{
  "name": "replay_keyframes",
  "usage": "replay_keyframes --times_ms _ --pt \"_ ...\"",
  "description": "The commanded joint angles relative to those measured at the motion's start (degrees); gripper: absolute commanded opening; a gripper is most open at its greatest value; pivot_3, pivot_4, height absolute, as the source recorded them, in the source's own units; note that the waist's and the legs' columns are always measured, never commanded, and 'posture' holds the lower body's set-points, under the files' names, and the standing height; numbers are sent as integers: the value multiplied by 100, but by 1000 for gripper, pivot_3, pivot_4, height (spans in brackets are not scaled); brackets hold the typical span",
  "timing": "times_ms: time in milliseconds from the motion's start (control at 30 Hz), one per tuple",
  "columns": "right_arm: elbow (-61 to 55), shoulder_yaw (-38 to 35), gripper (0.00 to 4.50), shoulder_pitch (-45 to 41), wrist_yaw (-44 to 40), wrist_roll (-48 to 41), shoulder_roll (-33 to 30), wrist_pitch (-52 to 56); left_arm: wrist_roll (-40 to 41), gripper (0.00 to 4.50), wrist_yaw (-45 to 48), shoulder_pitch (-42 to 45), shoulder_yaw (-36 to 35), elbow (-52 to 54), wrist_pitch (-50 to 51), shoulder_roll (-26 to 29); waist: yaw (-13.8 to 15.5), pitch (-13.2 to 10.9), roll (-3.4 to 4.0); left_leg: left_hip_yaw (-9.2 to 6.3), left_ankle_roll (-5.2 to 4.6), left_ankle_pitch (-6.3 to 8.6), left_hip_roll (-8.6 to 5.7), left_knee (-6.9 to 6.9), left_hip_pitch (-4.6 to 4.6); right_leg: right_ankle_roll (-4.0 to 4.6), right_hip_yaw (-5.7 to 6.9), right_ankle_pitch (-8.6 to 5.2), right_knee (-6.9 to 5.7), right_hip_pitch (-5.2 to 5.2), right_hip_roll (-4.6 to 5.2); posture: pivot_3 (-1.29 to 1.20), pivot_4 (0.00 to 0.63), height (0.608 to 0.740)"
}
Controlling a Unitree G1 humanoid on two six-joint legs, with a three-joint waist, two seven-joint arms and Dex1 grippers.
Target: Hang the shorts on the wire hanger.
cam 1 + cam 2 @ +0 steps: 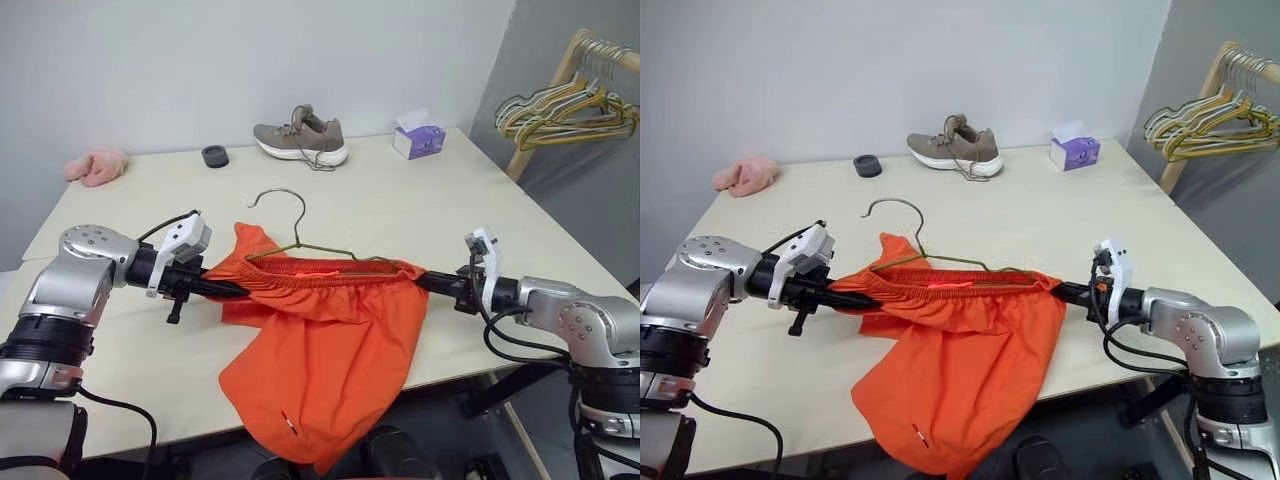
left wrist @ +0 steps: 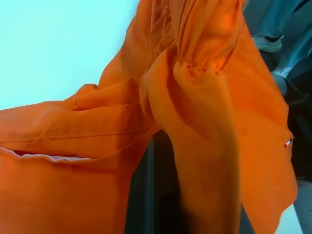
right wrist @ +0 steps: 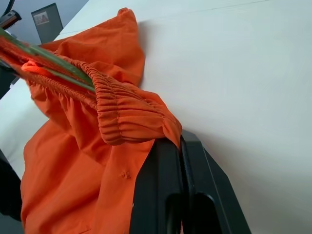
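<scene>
The bright orange shorts (image 1: 325, 350) hang stretched by their elastic waistband between my two grippers, over the table, with the legs drooping toward its front edge. My left gripper (image 1: 233, 290) is shut on the waistband's left end, its black fingers (image 2: 146, 195) buried in fabric. At the right end, my right gripper (image 1: 426, 281) is shut on the gathered waistband (image 3: 131, 117). The olive-green wire hanger (image 1: 290, 215) has its lower part tucked inside the waistband. Its hook points away across the table, and its wire (image 3: 53, 63) runs along the elastic.
On the white table (image 1: 450, 200), a tan shoe (image 1: 300, 138), a purple tissue box (image 1: 418, 138) and a black round object (image 1: 214, 156) stand at the back. A pink fluffy cloth (image 1: 96, 166) lies far left. A wooden rack with bunched hangers (image 1: 570, 105) stands at the right.
</scene>
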State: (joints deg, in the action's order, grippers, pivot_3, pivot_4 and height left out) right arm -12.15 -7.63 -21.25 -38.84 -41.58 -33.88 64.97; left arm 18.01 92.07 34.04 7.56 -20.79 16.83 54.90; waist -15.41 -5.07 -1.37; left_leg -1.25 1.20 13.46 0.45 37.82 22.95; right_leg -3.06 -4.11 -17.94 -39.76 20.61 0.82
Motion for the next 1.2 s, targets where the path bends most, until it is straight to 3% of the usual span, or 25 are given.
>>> replay_keyframes --times_ms 33,367,833,967,1200 --pt "-219 -19 44 -1 -48 123 -337 -141 -287 0 -54 141 -64 -315 -320 89 -4 0 1 0 0 0 0 0 0 0 0 0 0 0 0 -266 28 740" --pt "-971 1230 44 -689 -390 622 -693 -682 -609 0 -91 184 240 -35 -550 -480 -22 -3 2 6 0 0 5 0 2 -1 -1 -1 10 2 11 -275 33 740" --pt "-1155 1913 44 -1076 -984 1190 -961 -1315 -951 0 -321 127 391 84 -775 -949 -27 -3 2 -1 -1 1 5 -3 16 -1 3 0 33 4 18 -289 33 740" --pt "-1411 1891 890 -969 -1066 1268 -1155 -1385 -994 0 -390 48 410 184 -771 -1053 -30 -3 2 -2 -1 1 5 -3 16 0 3 0 33 4 18 -292 35 740" --pt "-2012 1555 3270 -385 -1096 1457 -1961 -1400 -973 0 -558 -37 397 320 -726 -1166 -5 -4 2 -4 0 2 4 -3 19 -1 6 0 37 4 21 -297 37 740"
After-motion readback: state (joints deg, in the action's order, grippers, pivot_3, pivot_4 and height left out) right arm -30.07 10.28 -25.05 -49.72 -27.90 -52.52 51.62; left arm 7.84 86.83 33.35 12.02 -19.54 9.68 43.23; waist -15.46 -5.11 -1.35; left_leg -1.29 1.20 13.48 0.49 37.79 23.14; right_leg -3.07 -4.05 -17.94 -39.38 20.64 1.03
